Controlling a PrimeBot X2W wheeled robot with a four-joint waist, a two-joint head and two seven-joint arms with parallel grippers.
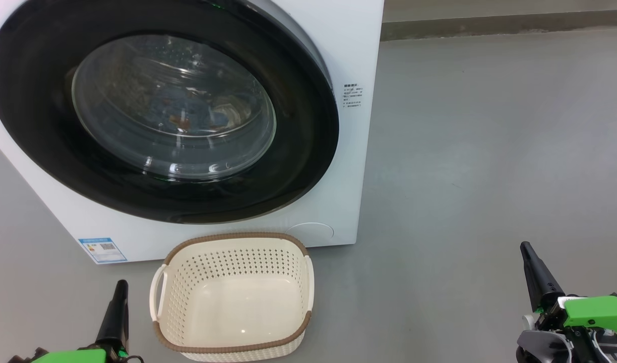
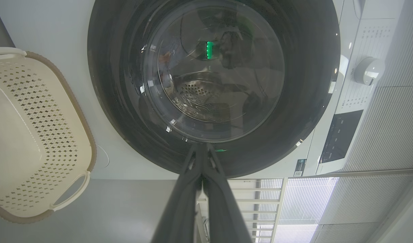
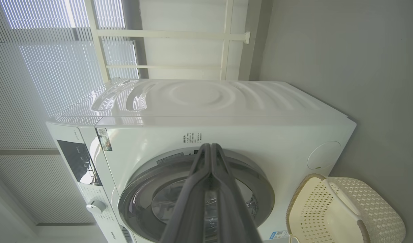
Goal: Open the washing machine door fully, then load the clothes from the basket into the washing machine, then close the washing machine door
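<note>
The left gripper (image 1: 121, 285) and the right gripper (image 1: 527, 248) carry long, matte black fingers (image 2: 181, 202) that taper to blunt tips. Behind each sits a bright green housing (image 1: 598, 310). Beside the right one are white and grey parts, perhaps with dark cabling, cropped at the edge.

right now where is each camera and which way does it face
Head view: on the head, looking down at the washing machine door and the empty basket; left gripper lower left, right gripper lower right.
Left wrist view: on the left wrist, rolled sideways, facing the door head-on; its shut fingers rise from the bottom.
Right wrist view: on the right wrist, rolled sideways, facing the washing machine obliquely; shut fingers likewise.
Shared: all three show door and basket.
</note>
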